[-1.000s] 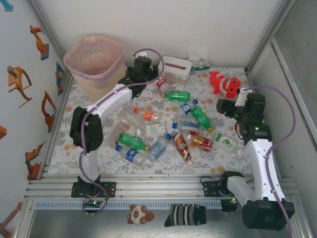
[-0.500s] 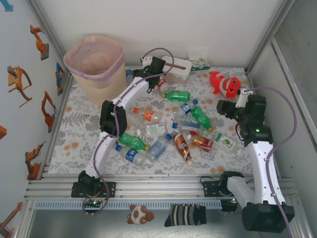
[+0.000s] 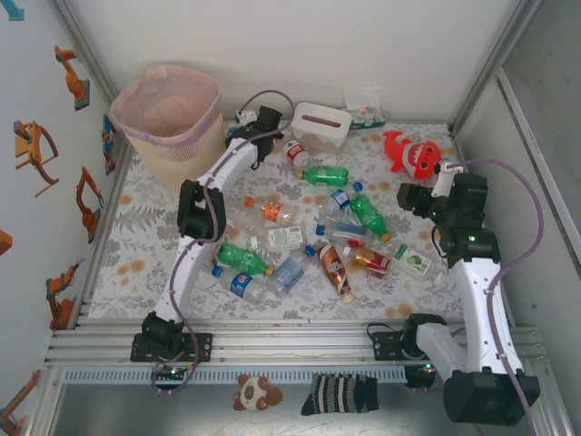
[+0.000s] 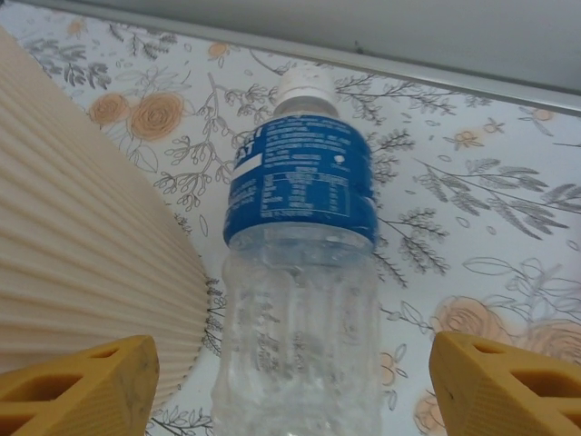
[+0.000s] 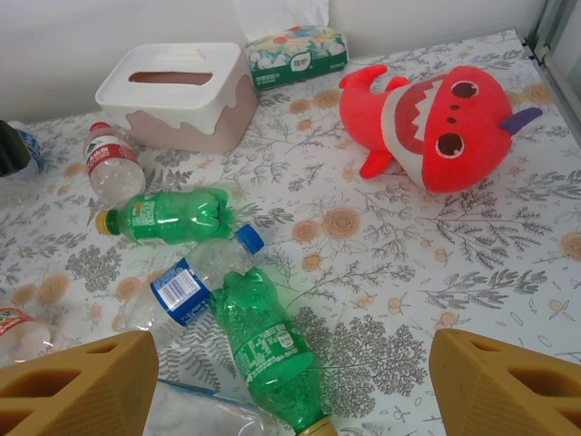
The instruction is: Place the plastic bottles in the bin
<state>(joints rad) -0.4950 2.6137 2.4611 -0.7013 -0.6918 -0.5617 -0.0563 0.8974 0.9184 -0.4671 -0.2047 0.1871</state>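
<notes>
Blue-labelled bottle (image 4: 300,191) lay at the far left, just beside the bin (image 4: 73,254); left gripper (image 4: 290,386) straddled it, jaws apart, not yet gripping; right gripper (image 5: 290,386) hung released, empty; grasping step in hand; next called for clenching, then lifting over the rim.

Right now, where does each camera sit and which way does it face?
Top: above and behind the bases, looking down on the table; left arm, right arm show.
Left wrist: low, facing a blue-label bottle beside the bin; fingertips of the left gripper at the bottom corners.
Right wrist: faces the far wall across bottles, tissue box and shark toy; fingertips of the right gripper at the bottom corners.
Shared: top and right wrist both show the shark toy.
</notes>
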